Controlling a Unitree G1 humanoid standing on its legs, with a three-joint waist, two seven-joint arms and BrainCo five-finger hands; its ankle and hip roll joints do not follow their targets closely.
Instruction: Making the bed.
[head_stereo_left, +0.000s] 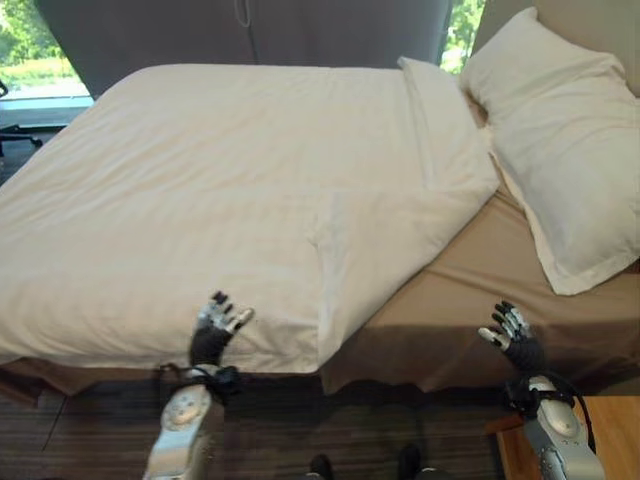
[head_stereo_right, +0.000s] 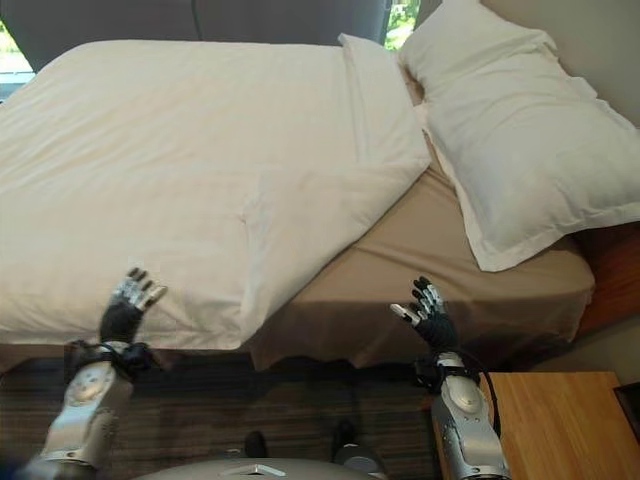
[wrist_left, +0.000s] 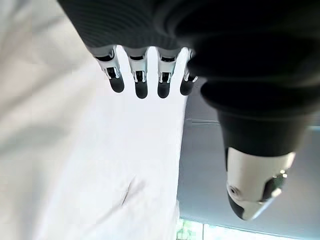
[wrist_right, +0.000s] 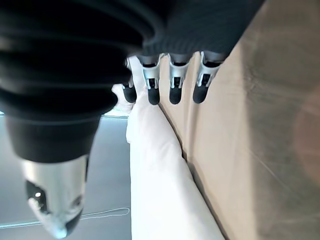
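Bed (head_stereo_left: 470, 330) partly made. White duvet (head_stereo_left: 200, 190) spread fairly flat over most of the mattress, hanging just past the near edge; its corner toward the head end folded back on a slant, leaving a wedge of brown sheet (head_stereo_left: 470, 270) bare along the near edge up to the pillow. Large pillow (head_stereo_left: 565, 140) lying askew at the head end, just short of the near edge.

Left hand (head_stereo_left: 215, 325) raised at the near edge, over the duvet's hem, fingers straight and spread, holding nothing. Right hand (head_stereo_right: 428, 312) raised before the bare sheet, fingers likewise extended, empty.

Judged remaining: draw the folded corner up toward the head end, smooth it, square the pillow.
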